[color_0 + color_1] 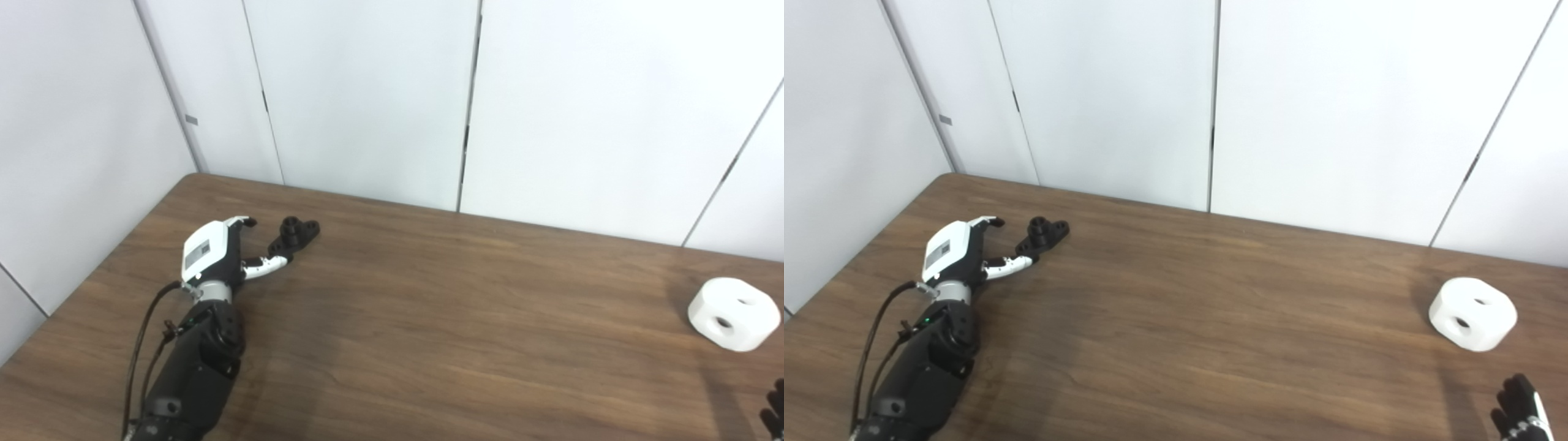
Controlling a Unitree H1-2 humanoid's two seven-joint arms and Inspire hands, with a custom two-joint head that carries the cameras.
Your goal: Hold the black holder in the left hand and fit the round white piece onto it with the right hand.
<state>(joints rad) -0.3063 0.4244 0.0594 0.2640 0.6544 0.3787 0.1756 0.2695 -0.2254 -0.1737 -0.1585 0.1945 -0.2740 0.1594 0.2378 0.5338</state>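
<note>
**Left hand at the holder, white piece untouched**

Left hand hovers low over the table, far-left corner, fingers spread apart, nothing clamped. Thumb reaches toward the black holder, tip at or just beside its near end; contact not certain, too small to tell. Other fingers curl at the hand's far side, clear of the holder. Holder sits flat on the wood, no lift.

Right hand barely in view at bottom-right edge, only dark fingertips showing; can't tell if spread or closed. Holds nothing visible. Round white piece rests on the table near the right edge, well apart from the holder, near the right hand but not touching.

Handling, judged: both parts look like rigid printed plastic, light, not fragile. Holder is small, matte black, a low flat base with a raised boss and holes; little to pinch, likely to skid on the smooth tabletop if nudged. Best taken across the base sides, boss left exposed for mating. White piece is a chunky puck, rounded wall, flat top, two dark holes visible; smooth matte sides, possibly a bit slippery. Grip around the outer wall, holes kept uncovered.

Table is dark wood-grain laminate, slight sheen. White wall panels behind.
</note>
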